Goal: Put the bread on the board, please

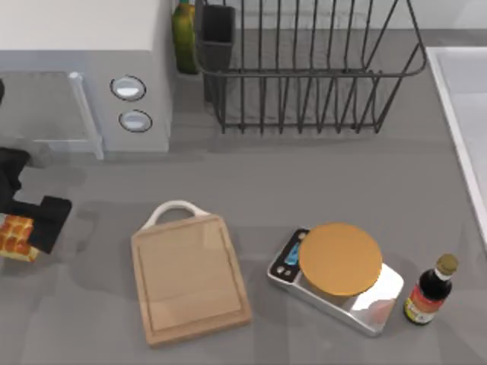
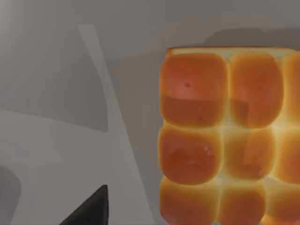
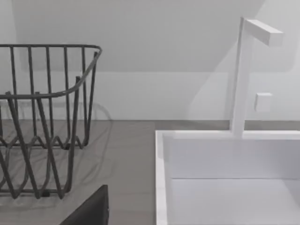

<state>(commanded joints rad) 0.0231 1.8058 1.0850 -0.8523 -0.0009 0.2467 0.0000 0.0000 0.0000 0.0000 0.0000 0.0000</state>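
The bread (image 1: 15, 237) is a small golden-orange bun with a bumpy grid top, lying at the table's far left edge. My left gripper (image 1: 24, 228) is down over it and open. In the left wrist view the bread (image 2: 220, 136) looms close, and one dark fingertip (image 2: 89, 211) stands apart from its side. The board (image 1: 190, 277) is a light wooden rectangle with a groove and a white loop handle, lying bare to the right of the bread, left of the table's middle. My right arm is parked off at the right, its wrist view facing the rack and sink.
A silver scale (image 1: 338, 277) with a round orange-tan disc sits right of the board, with a dark sauce bottle (image 1: 431, 291) beside it. A microwave (image 1: 84, 76) stands at the back left, then a green bottle (image 1: 183, 34) and a wire dish rack (image 1: 304, 68). A white sink (image 1: 464, 114) lies along the right edge.
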